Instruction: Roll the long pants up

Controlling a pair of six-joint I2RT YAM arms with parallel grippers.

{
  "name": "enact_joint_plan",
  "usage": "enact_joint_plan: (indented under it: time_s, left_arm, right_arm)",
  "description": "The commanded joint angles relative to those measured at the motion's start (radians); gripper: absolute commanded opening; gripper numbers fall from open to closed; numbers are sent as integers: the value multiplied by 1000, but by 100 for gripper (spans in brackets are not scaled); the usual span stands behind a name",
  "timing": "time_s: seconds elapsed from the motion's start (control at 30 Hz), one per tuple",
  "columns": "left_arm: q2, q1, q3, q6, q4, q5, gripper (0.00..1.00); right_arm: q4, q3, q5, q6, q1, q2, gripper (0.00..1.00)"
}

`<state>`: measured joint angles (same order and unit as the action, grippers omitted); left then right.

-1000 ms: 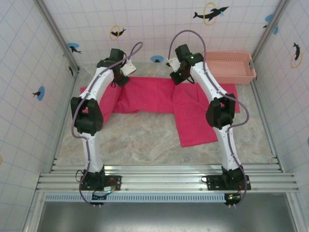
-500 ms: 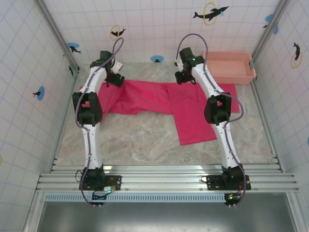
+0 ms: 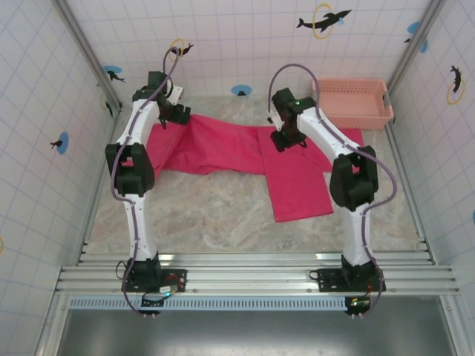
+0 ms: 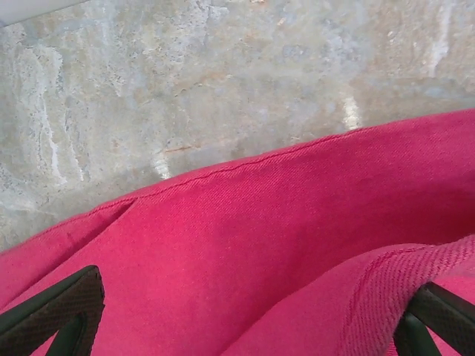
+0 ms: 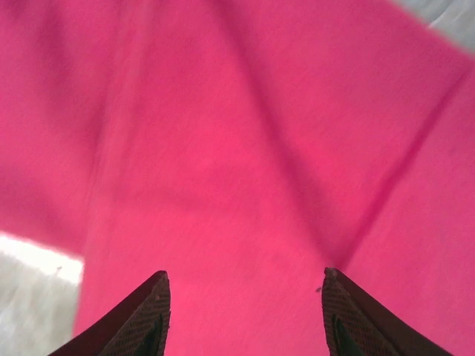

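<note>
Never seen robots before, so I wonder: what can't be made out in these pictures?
Top view: left arm hides the left end of the bright magenta-red cloth trousers.
Left wrist view: fingers of the left tool cut off by the bottom edge.
Right wrist view: cloth beneath the right tool is blurred.

We found the table [image 3: 215, 211] marbled beige. The long pants [image 3: 223, 144] lay spread across its far half, one leg turned toward the near edge. A salmon-pink basket [image 3: 355, 102] occupied the far right corner.
</note>
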<state>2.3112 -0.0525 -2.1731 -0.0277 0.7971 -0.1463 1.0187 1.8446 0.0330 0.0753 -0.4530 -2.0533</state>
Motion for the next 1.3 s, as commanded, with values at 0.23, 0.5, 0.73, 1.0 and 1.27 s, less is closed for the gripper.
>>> enact_joint_plan:
  time_s: [0.23, 0.5, 0.73, 1.0, 1.27]
  left_arm:
    - [-20, -4, 67, -12, 28, 17, 97]
    - [3, -4, 50, -23, 39, -9, 98]
    - [11, -4, 54, -15, 57, -16, 98]
    - [2, -3, 57, -4, 65, -12, 98]
    - [19, -3, 35, -10, 74, -24, 97]
  right_arm:
    - [-110, -510, -53, 225, -262, 268, 56]
    - [-154, -672, -3, 303, -330, 298, 56]
    - [-182, -723, 15, 298, -330, 238, 32]
    - [-98, -669, 166, 215, -236, 332, 0]
    - [-44, -643, 89, 187, -109, 431, 29]
